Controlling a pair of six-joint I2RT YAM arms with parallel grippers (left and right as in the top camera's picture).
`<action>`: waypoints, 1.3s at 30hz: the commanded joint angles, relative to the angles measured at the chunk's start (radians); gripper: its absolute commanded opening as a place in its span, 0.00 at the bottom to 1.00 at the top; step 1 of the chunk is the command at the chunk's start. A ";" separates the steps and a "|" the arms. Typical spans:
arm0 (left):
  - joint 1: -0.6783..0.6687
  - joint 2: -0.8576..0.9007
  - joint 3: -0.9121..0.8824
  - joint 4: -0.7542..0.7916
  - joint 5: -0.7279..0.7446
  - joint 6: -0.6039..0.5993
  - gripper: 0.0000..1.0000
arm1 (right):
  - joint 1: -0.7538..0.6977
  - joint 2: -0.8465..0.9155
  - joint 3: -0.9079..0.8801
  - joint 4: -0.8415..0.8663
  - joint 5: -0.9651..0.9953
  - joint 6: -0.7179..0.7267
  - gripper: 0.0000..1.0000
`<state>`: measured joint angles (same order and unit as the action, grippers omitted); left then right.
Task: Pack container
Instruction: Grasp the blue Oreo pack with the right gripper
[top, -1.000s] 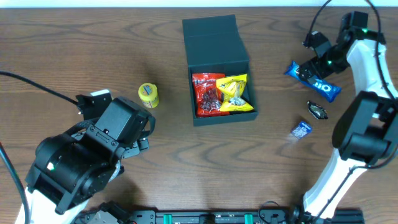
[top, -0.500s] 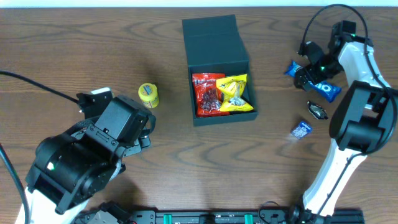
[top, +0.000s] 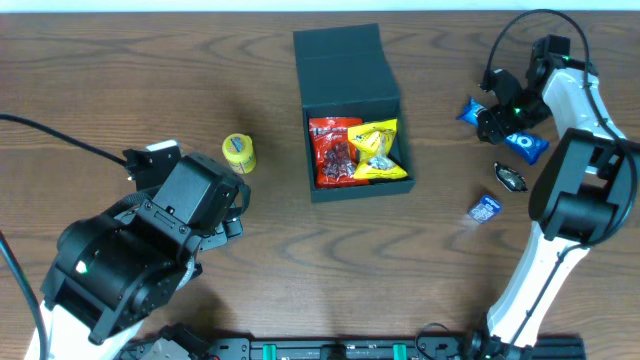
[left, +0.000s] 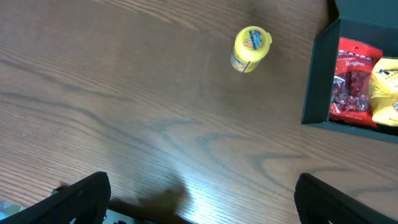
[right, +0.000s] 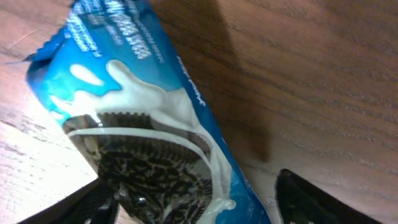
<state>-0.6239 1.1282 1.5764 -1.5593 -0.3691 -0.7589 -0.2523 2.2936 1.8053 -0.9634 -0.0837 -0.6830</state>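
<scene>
The container (top: 304, 120) is a dark box standing open at the middle back, with its lid (top: 340, 55) folded away behind it. Inside lie a red packet (top: 335, 152) and a yellow packet (top: 380, 150). A blue Oreo packet (top: 528, 146) lies at the right. My right gripper (top: 503, 118) is low over it. In the right wrist view its fingers (right: 199, 202) are open on either side of the packet (right: 137, 118). My left gripper (left: 202, 202) is open and empty above bare table, left of the container (left: 317, 81).
A small yellow tub (top: 239, 152) lies left of the container and shows in the left wrist view (left: 250, 48). A dark wrapped sweet (top: 511, 178) and a small blue packet (top: 485, 208) lie at the right front.
My right gripper was already above the Oreo packet and has come down closer to it. The left arm has not moved.
</scene>
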 joint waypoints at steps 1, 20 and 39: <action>0.002 -0.004 -0.004 0.001 -0.007 0.003 0.95 | -0.005 0.016 0.013 -0.002 0.010 0.017 0.71; 0.002 -0.004 -0.004 0.001 -0.008 0.003 0.95 | -0.005 0.015 0.013 -0.009 0.009 0.023 0.38; 0.002 -0.004 -0.004 0.000 -0.016 0.003 0.95 | -0.002 -0.068 0.051 0.024 -0.080 0.273 0.01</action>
<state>-0.6239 1.1282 1.5764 -1.5593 -0.3698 -0.7589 -0.2523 2.2902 1.8202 -0.9394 -0.0879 -0.4881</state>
